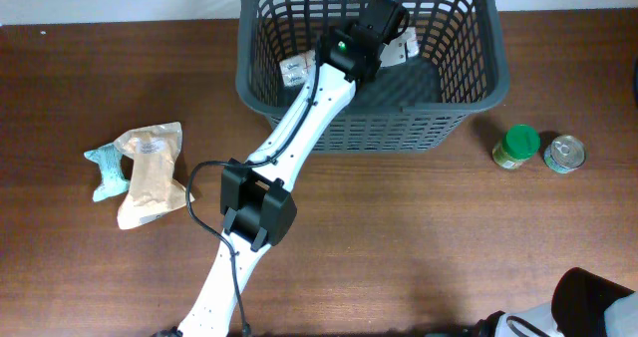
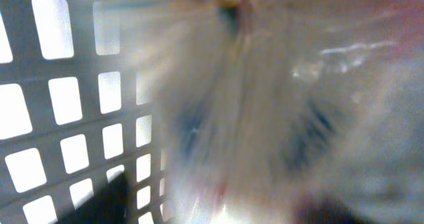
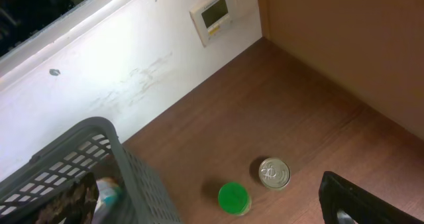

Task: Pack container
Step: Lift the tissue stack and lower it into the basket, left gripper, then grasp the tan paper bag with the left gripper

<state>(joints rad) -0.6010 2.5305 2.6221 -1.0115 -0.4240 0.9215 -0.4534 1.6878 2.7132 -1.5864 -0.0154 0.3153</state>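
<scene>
One is nearer: the left gripper (image 1: 397, 40) sits inside the container (image 1: 399, 133) at the table's (image 1: 419, 247) far edge; cannot tell its grip.

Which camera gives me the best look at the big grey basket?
The overhead view: it shows almost the whole basket, rim and walls together. The left wrist view shows only a blurred patch of its slotted wall; the right wrist view catches just one corner.
</scene>
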